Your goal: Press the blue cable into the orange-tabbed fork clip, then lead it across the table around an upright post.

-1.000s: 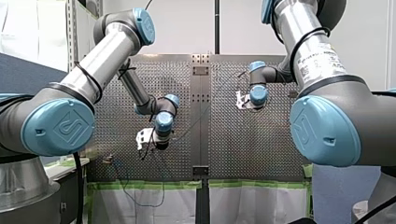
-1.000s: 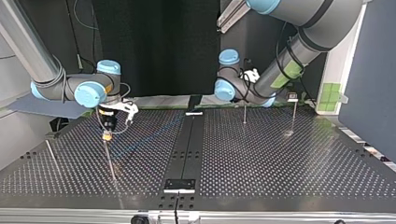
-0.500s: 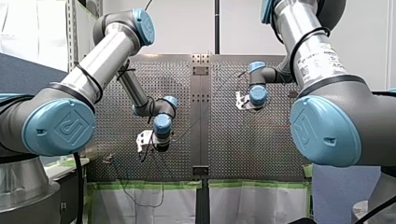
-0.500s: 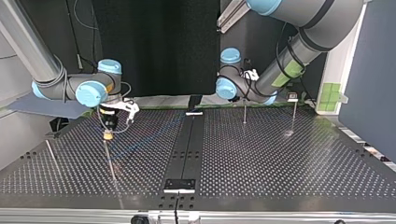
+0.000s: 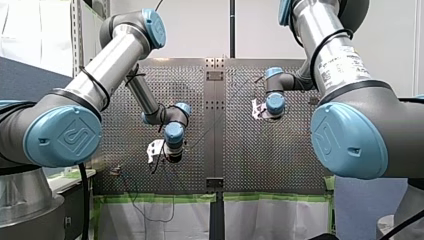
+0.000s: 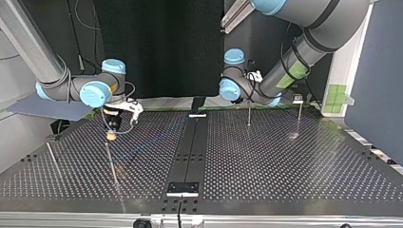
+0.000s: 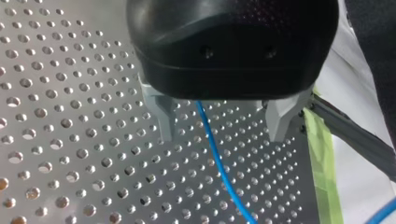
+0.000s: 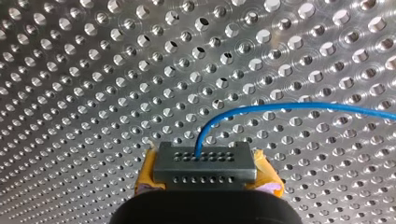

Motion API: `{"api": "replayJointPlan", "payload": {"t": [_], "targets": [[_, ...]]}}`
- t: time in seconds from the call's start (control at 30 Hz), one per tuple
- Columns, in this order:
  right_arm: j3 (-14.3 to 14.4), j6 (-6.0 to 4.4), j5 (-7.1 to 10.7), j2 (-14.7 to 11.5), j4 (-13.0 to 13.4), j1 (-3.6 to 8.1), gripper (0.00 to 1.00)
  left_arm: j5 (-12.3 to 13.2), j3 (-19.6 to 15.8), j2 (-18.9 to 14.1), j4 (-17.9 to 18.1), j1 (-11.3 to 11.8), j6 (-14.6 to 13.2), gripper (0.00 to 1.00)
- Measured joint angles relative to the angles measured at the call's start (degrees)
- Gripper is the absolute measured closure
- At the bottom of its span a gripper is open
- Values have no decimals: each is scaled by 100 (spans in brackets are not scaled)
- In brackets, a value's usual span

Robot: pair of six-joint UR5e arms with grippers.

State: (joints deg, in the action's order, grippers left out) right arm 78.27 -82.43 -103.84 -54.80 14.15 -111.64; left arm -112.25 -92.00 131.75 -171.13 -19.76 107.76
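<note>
The perforated surface [image 6: 285, 166] fills the lower half of the top view. My left arm [image 5: 115, 60] and my right arm [image 5: 340, 60] reach over it from opposite sides.

The left claw [image 7: 219, 123] stands wide open above the surface. Its grey metal fingers [image 7: 161, 119] are well apart and hold nothing. The right claw [image 8: 208, 175] is closed, its yellow pads [image 8: 148, 175] pressed against the two sides of a small grey block [image 8: 205, 161] with rows of holes.

The blue cable [image 8: 280, 108] rises from the top of that block and bends away over the surface. In the left wrist view it comes out from under the claw body and runs between the open fingers, touching neither.

In the top view a thin upright post [image 6: 112, 166] stands just below the right claw; I cannot tell whether they touch. Two more posts [image 6: 248, 114] stand near my left arm, whose wrist hides its claw there. The cable shows only as a faint line on the surface, and the fork clip is too small to pick out.
</note>
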Motion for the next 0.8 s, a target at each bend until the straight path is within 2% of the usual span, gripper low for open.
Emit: {"api": "replayJointPlan", "payload": {"t": [0.37,0.8], "targets": [[124,8,-94,14,92,-4,100,-10,0,-4,4,0,-37,5],[173,12,-107,36,134,-8,100,6,0,-2,44,-3,-62,5]]}}
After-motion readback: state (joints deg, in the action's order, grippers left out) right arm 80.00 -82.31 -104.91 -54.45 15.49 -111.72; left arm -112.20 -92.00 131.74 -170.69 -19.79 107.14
